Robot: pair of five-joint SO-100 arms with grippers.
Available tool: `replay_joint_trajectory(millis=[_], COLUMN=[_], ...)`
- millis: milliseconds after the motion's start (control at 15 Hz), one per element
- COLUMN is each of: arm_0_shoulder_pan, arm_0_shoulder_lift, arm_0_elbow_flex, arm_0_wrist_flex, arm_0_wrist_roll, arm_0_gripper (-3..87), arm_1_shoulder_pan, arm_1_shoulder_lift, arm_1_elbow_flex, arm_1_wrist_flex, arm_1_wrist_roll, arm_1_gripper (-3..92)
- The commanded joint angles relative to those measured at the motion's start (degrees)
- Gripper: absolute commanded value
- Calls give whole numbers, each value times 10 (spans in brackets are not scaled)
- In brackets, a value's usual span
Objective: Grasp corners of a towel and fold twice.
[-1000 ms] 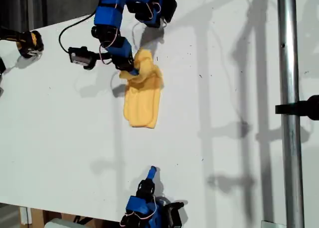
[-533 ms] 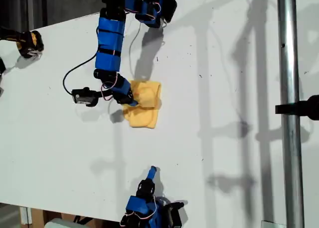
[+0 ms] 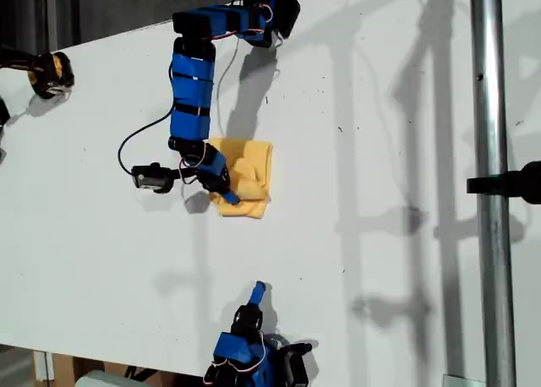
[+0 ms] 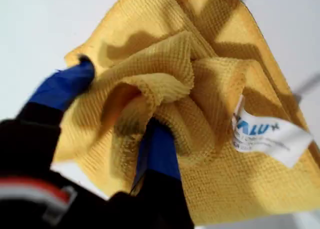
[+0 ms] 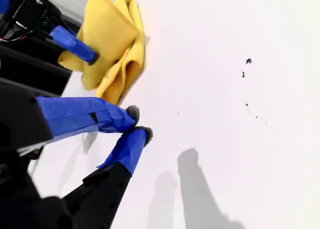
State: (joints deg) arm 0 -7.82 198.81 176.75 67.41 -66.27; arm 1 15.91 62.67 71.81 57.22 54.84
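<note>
My first gripper clenches a bunched corner of the towel, mid-tabletop, folded over; my second gripper, empty and nearly closed, waits near the tabletop's edge.

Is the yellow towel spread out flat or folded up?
Folded up. The towel lies as a small doubled-over bundle, and my first gripper pinches bunched layers of it between its fingers.

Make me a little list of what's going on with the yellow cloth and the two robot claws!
towel: yellow-orange towel folded, lying on the white table
tag: white tag showing
first claw: my first claw pinches bunched towel at its edge
second claw: my second claw shut, empty, apart from the towel
fold: done or not, cannot tell
</note>
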Motion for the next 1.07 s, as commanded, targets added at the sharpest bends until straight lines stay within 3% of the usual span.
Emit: replay_joint_trajectory(millis=[0,133,267,333,467,533,667,867,1000], arm_0_shoulder_pan=[-4,-4,-4,-4,-9,-10,-10,2,18], arm_0_shoulder_lift=[4,4,4,4,4,4,4,4,4], arm_0_elbow_flex=[-3,-2,-2,-2,2,2,6,11,18], arm_0_wrist_flex=[1,0,0,2,3,3,-11,-19,17], arm_0_wrist_roll=[1,1,0,-4,-18,-15,-9,-6,-13], arm_0_gripper=[26,26,25,29,57,64,50,73,87], arm_1_shoulder_pan=[9,15,36,54,87,92,78,-8,-45], arm_1_shoulder_lift=[70,141,258,307,387,453,599,788,843], arm_1_elbow_flex=[-40,-26,40,65,104,181,381,682,837], arm_1_wrist_flex=[-30,-57,-63,-1,242,305,347,254,141], arm_1_wrist_roll=[-25,-38,-40,-40,-21,-6,62,193,218], arm_1_gripper=[479,476,383,285,115,42,18,-1,-1])
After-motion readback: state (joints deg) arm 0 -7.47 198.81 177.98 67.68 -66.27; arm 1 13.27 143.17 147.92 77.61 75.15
